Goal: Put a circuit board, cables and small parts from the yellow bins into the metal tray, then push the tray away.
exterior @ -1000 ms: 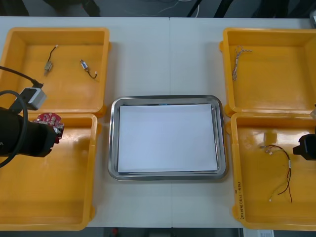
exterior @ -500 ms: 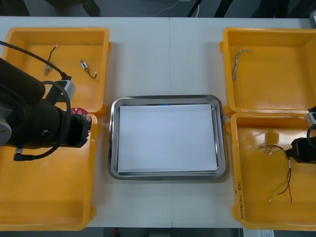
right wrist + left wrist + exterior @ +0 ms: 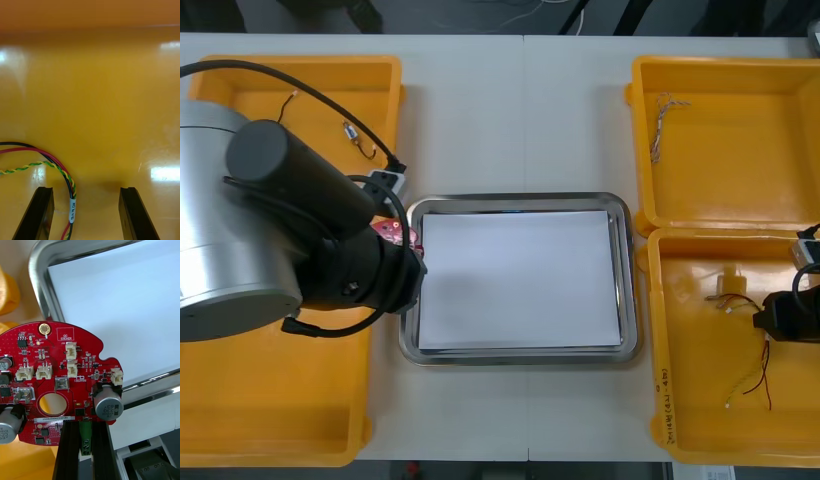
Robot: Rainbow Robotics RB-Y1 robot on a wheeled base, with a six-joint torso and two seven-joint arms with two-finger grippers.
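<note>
My left gripper [image 3: 404, 252] is shut on a round red circuit board [image 3: 391, 232], holding it by its edge over the left rim of the metal tray [image 3: 520, 200]. In the left wrist view the board [image 3: 56, 375] stands above the gripper [image 3: 85, 444], with the tray's rim [image 3: 41, 292] and white inside [image 3: 123, 303] behind it. My right gripper [image 3: 786, 316] hangs low in the near right yellow bin [image 3: 658, 380]. It is open [image 3: 86, 213] over the bin floor, and a red and yellow cable [image 3: 56, 165] runs between its fingers, close to one of them.
The cable [image 3: 763, 360] lies across the near right bin. The far right bin [image 3: 635, 130] holds a twisted cable [image 3: 661, 122]. The far left bin [image 3: 395, 110] holds a small metal part [image 3: 357, 140]. My left arm covers much of the near left bin [image 3: 280, 400].
My left arm has swung right out of the near left bin, carrying the board to the tray's left rim. The right gripper has shifted a little inward within its bin.
</note>
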